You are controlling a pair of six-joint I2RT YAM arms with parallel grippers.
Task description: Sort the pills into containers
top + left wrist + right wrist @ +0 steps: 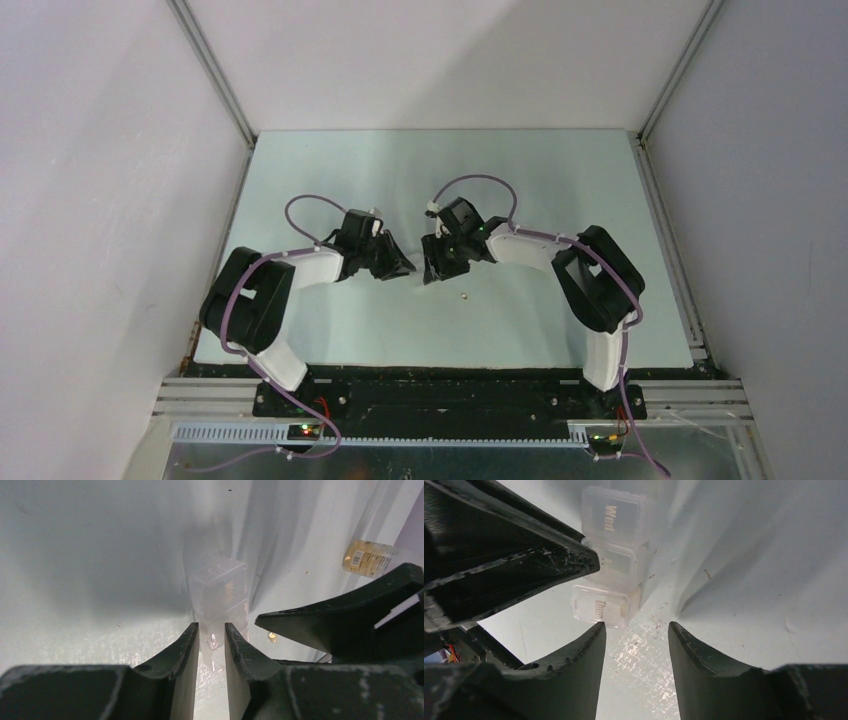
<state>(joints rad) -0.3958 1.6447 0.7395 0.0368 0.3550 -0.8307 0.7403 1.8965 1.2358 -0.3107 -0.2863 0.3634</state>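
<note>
The white translucent pill box lies on the table between the two grippers. In the right wrist view its lids read "Wed" and "Thu". My left gripper is closed narrowly on the near end of the box, with clear plastic between its fingertips. My right gripper is open and empty, its left fingertip just short of the "Thu" end. One tan pill lies on the table beside the box, also seen from above. From above, the left gripper and right gripper nearly meet and hide the box.
A small clear bottle with orange-tan contents lies on its side farther off. A finger of the right gripper crosses the left wrist view. A finger of the left gripper crosses the right wrist view. White walls enclose the pale green table.
</note>
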